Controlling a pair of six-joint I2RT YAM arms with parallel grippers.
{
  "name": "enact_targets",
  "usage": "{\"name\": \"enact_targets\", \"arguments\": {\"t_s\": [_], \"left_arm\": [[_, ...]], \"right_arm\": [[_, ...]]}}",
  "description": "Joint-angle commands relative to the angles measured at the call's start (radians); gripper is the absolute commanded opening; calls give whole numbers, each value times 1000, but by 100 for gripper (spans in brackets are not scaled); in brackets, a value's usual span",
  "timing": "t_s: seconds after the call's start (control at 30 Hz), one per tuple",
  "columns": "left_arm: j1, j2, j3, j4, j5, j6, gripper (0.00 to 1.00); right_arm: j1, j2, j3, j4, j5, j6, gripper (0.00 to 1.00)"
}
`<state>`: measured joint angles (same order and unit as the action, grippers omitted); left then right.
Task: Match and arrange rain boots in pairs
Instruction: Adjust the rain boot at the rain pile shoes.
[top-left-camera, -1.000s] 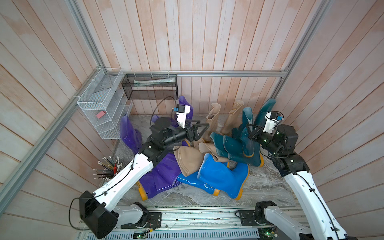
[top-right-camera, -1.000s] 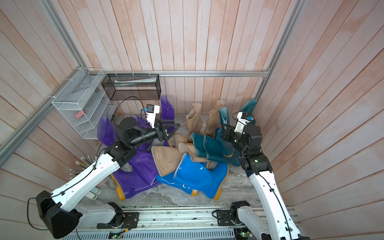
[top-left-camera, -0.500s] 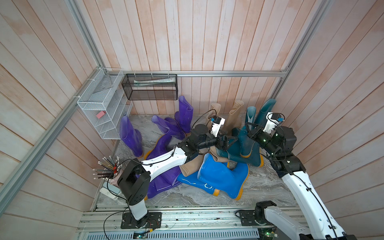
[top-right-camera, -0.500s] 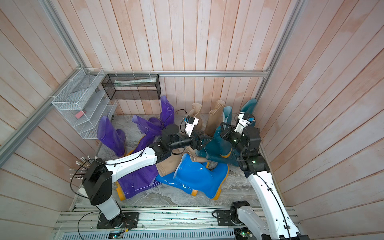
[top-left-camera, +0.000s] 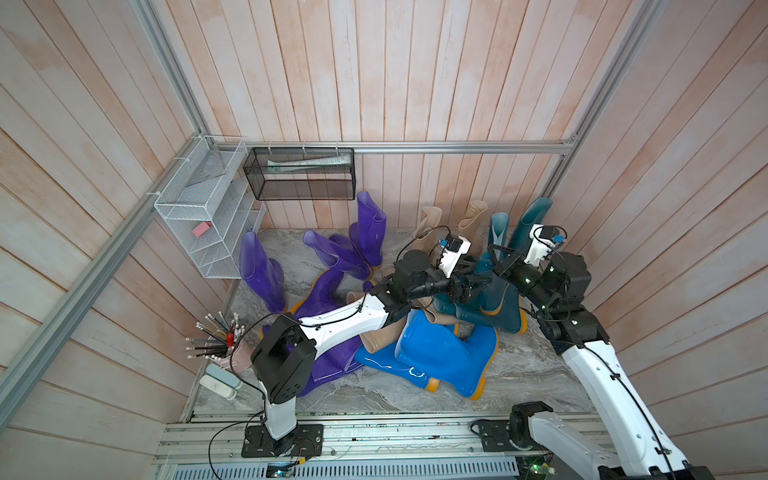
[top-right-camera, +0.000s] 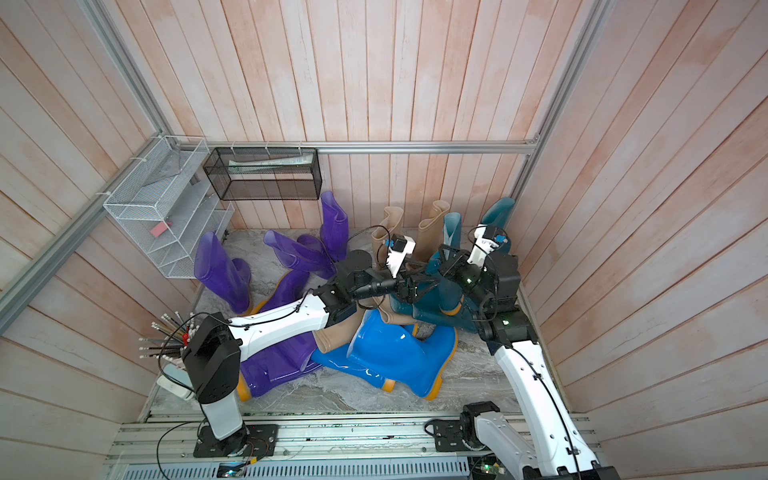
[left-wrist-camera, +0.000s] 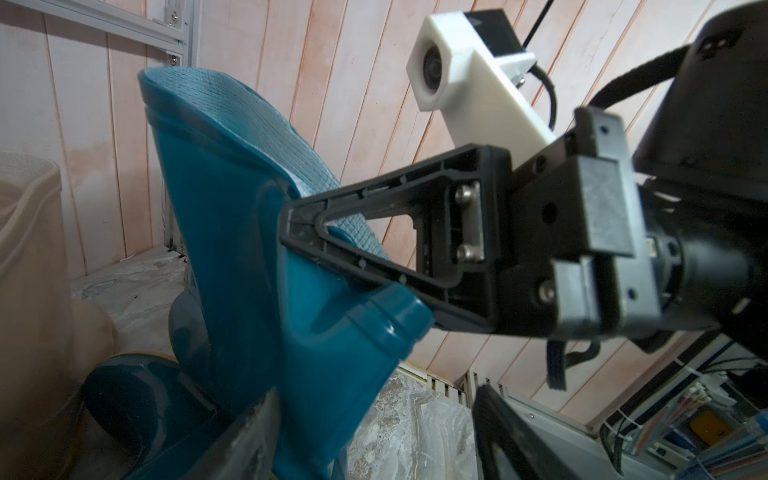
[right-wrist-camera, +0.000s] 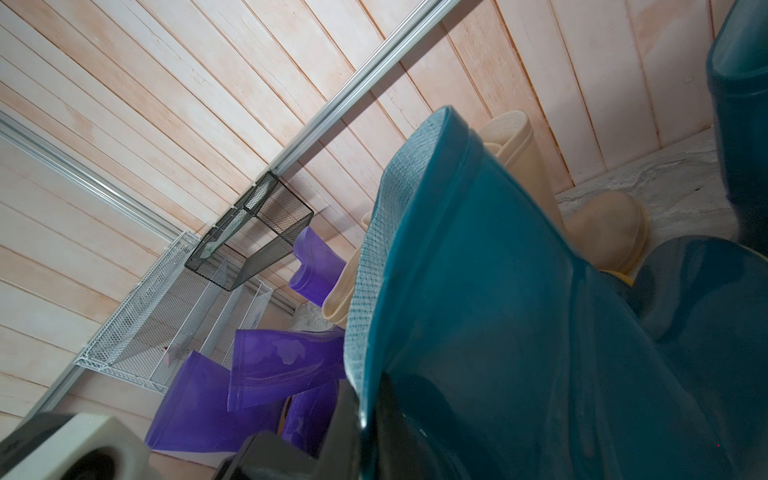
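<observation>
Your right gripper (left-wrist-camera: 291, 226), jaws clamped, holds the top rim of a tall glossy dark teal rubber boot (left-wrist-camera: 232, 257), shaft roughly upright at the marble tabletop (top-left-camera: 523, 374) right rear. Your left gripper (top-left-camera: 473, 288), jaws wide, seemingly straddles that shaft.

Rain boots (top-left-camera: 440, 357) crowd the counter (top-left-camera: 532, 374): a row stands along the back wall and more lie heaped at centre front. A lone boot (top-left-camera: 259, 270) stands apart at left, below the wire rack (top-left-camera: 199, 224) on the left wall. Mesh basket (top-left-camera: 299, 178) on back wall, beside the rack. Pencil cup (top-left-camera: 239, 359) front left, small blocks (top-left-camera: 218, 380) just before it.
</observation>
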<state>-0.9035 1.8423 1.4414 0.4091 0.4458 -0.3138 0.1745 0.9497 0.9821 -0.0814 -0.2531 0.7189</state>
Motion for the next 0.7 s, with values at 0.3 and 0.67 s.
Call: {"name": "enact_targets", "arguments": {"t_s": [0.3,0.67], "left_arm": [[0,106,7,164,-91,30,25],[45,84,-47,279,-51,-180,0]], "right_arm": [[11,-5,-12,108,-119,-8,0],[9,-135,57,-159,285,-326,55]]}}
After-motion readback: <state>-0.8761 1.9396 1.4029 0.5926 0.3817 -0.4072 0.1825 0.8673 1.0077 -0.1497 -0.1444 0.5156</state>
